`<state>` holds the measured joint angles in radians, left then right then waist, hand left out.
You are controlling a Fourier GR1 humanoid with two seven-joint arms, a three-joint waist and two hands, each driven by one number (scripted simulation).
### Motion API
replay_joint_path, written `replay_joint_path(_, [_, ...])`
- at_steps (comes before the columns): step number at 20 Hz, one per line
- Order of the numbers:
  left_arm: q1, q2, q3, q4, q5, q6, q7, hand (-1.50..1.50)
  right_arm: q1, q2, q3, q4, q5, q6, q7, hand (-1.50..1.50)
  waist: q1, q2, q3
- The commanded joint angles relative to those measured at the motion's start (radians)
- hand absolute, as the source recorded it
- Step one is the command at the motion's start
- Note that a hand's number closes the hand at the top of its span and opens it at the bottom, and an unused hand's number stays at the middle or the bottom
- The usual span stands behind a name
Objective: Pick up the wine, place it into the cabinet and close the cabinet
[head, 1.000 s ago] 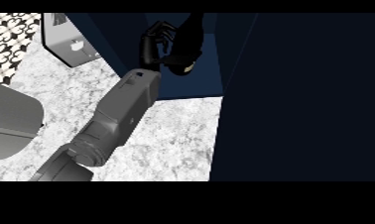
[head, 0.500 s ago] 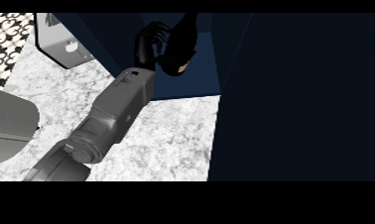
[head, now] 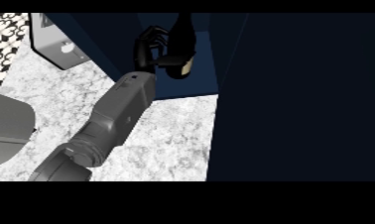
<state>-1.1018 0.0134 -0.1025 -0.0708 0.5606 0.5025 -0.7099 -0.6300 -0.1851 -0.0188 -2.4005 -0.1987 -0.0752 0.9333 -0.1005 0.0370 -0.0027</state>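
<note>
Here, in the head view, I have one forearm reaching up from the lower left across the marbled counter (head: 176, 134) into the dark blue cabinet (head: 205, 44) at the counter's far edge. From its position I cannot say for certain which arm it is; I treat it as the right hand (head: 150, 52), and the other hand does not show. Its fingers are curled round the wine (head: 179, 44), a dark bottle standing roughly upright inside the cabinet opening, its paler base end showing just below the fingers. I judge the bottle to be rigid, heavy for its width, smooth enough to slip and breakable, so the hold belongs on the body rather than the narrow neck, and it should be set down base first. The open cabinet door (head: 293, 94) fills the view's right side as a dark panel. A grey appliance (head: 62, 44) stands near the counter's far left corner. Against the picture half a second earlier, the hand and bottle have come slightly lower in the view and sit nearer upright; the forearm follows the same line.
</note>
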Motion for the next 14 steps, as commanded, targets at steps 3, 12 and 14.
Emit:
replay_joint_path(3, [0.072, -0.013, 0.051, -0.004, 0.048, -0.096, -0.020, 1.50, 0.014, -0.001, -0.003, -0.086, -0.053, -0.003, 0.043, -1.50, -0.011, -0.003, 0.000])
replay_joint_path(12, [0.116, -0.013, 0.049, -0.020, 0.088, -0.180, -0.033, 1.50, 0.011, 0.030, 0.022, -0.020, -0.027, -0.004, -0.007, -1.50, -0.035, -0.005, -0.001])
replay_joint_path(14, [0.159, -0.013, 0.049, -0.018, 0.102, -0.212, -0.052, 1.50, 0.010, 0.020, 0.002, -0.021, -0.062, 0.016, -0.015, -1.50, -0.057, -0.001, -0.001])
